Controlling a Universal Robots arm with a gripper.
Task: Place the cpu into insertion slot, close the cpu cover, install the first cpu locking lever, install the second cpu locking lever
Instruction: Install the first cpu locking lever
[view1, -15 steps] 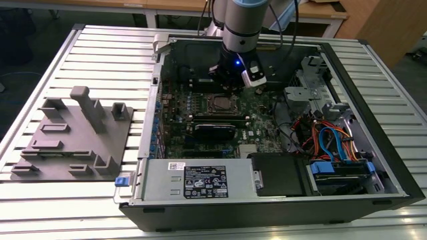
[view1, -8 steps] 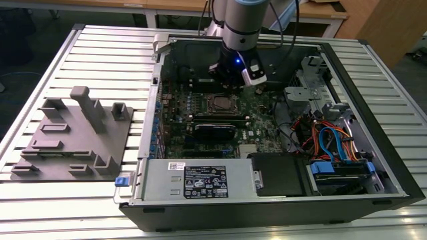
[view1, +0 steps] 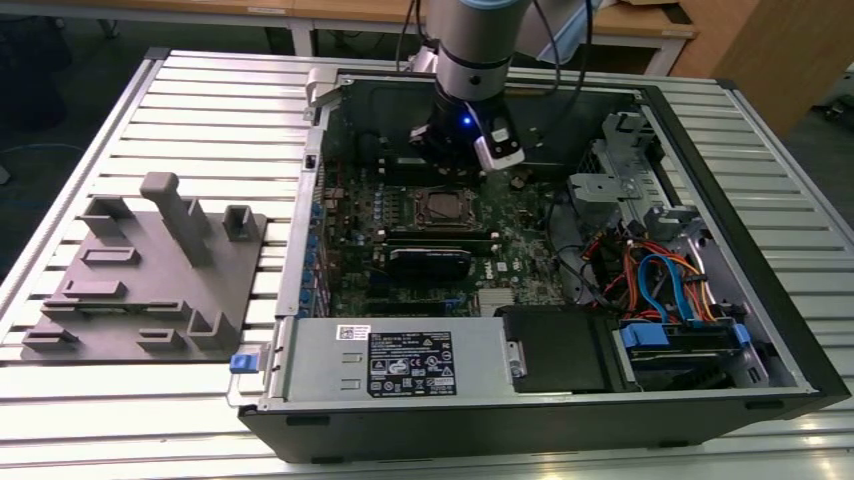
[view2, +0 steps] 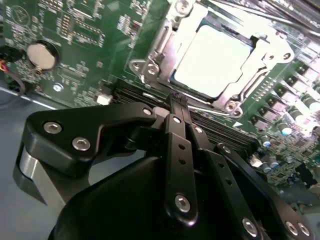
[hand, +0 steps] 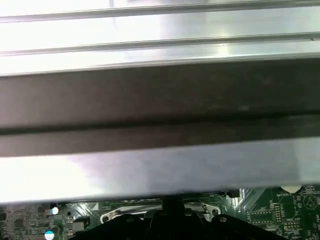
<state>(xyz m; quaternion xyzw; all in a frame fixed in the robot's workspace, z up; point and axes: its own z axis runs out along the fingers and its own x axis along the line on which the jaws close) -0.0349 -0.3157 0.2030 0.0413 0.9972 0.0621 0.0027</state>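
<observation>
Toward the far edge of the worktop (view1: 200, 80), inside the open computer case (view1: 747, 250): one motherboard (view1: 360, 215), lying flat and face up, which leaves the socket area reachable from above.

Item, insertion slot (view1: 437, 207): near the board's far middle. In the second wrist view the cpu (view2: 212, 60) already lies seated in it, pale metal top up and level. The cpu cover (view2: 167, 37) lies flat around the chip, its window framing the metal top; judged closed, so the chip is held down.

Item, locking levers: thin bright rods run along the socket's sides in the second wrist view; whether either is hooked home cannot be told.

Item, hand (view2: 176, 102): fingers drawn together into a single narrow tip with nothing between them, suited to pushing rather than gripping. The tip hangs just beside the socket's far edge; contact cannot be confirmed. In the exterior view the hand (view1: 461, 150) hangs over the board's far portion.

Item, grey fixture tray (view1: 140, 275): near the worktop's edge on the exterior view's left, well apart from the case.
</observation>
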